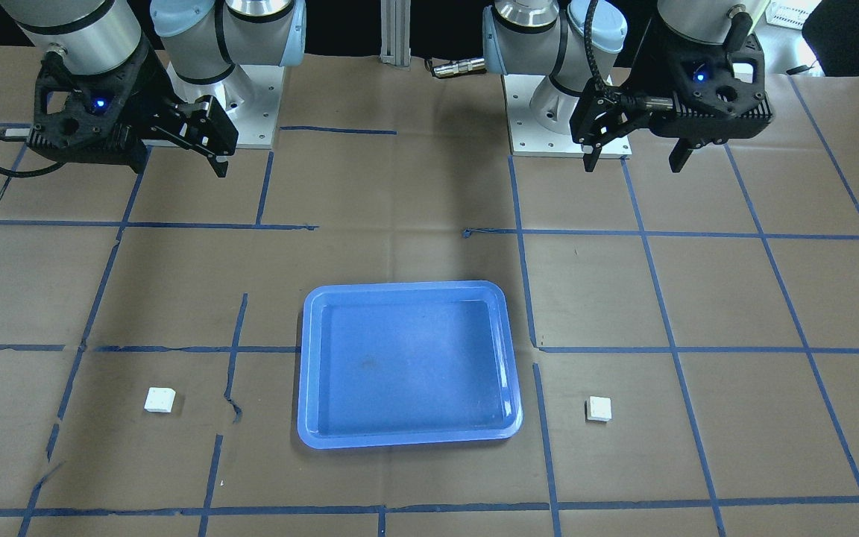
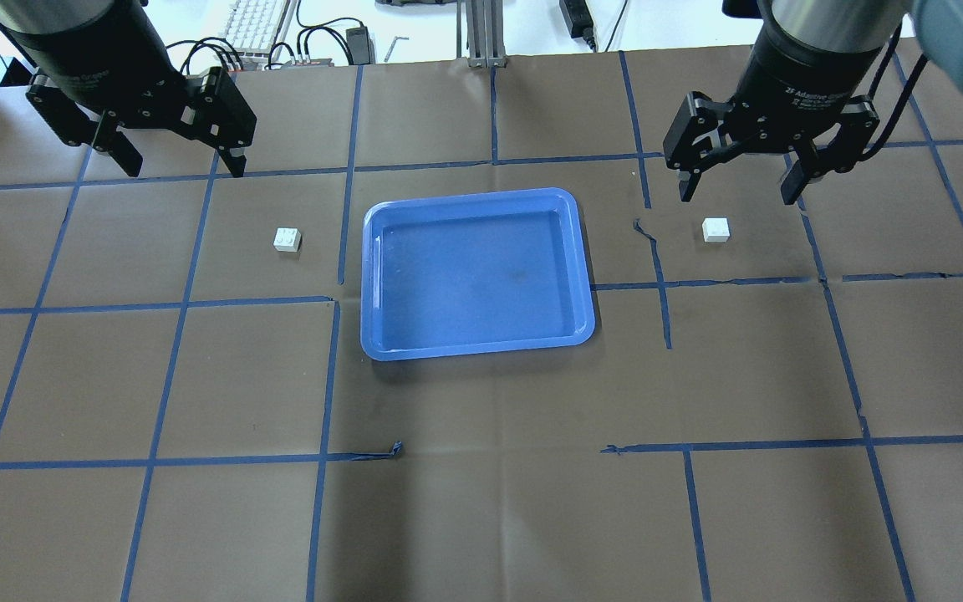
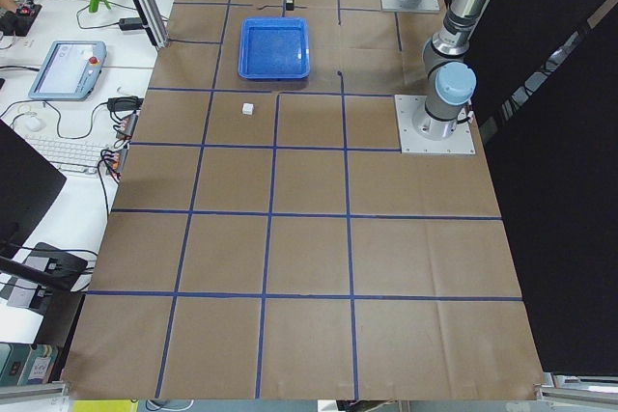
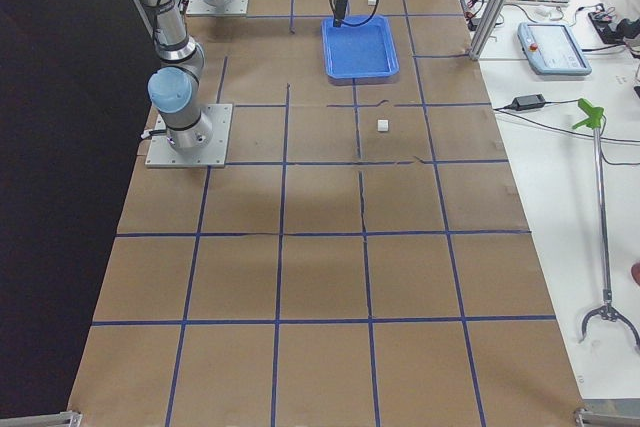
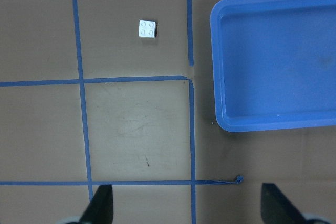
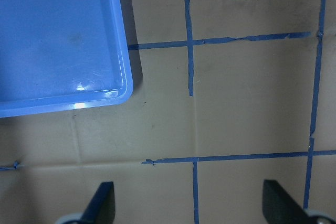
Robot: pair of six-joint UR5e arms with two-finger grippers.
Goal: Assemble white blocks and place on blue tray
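Two claws, both mine, hang in the air above the table [image 2: 490, 518], and both are empty. My left claw [image 2: 180, 167] points down with its two fingers spread wide apart. In its wrist camera the dark fingertips [image 5: 102, 205] sit at the bottom corners of the view, with only brown paper and blue tape lines [image 5: 79, 82] between them. My right claw [image 2: 738, 197] is spread just as wide, and its fingertips [image 6: 105, 203] frame bare paper and tape in the same way.

Going outward from the left claw, the left block [image 2: 287, 240] sits flat on the paper with its four round studs facing up. It is not between my fingers. It lies to the left of the blue tray [image 2: 473, 198], apart from it, with one tape line running between the two. It sits beside the far part of the tray, away from my bases.

Going outward from the right claw, the right block [image 2: 716, 229] also sits studs up on the paper. It lies to the right of the tray, with a torn strip of tape between them. This block too sits level with the tray's far part.

So the two white blocks are well apart, one on each side, and not joined. The tray lies flat in the middle of the table between them, its longer sides running left to right, and both blocks rest outside its raised rim
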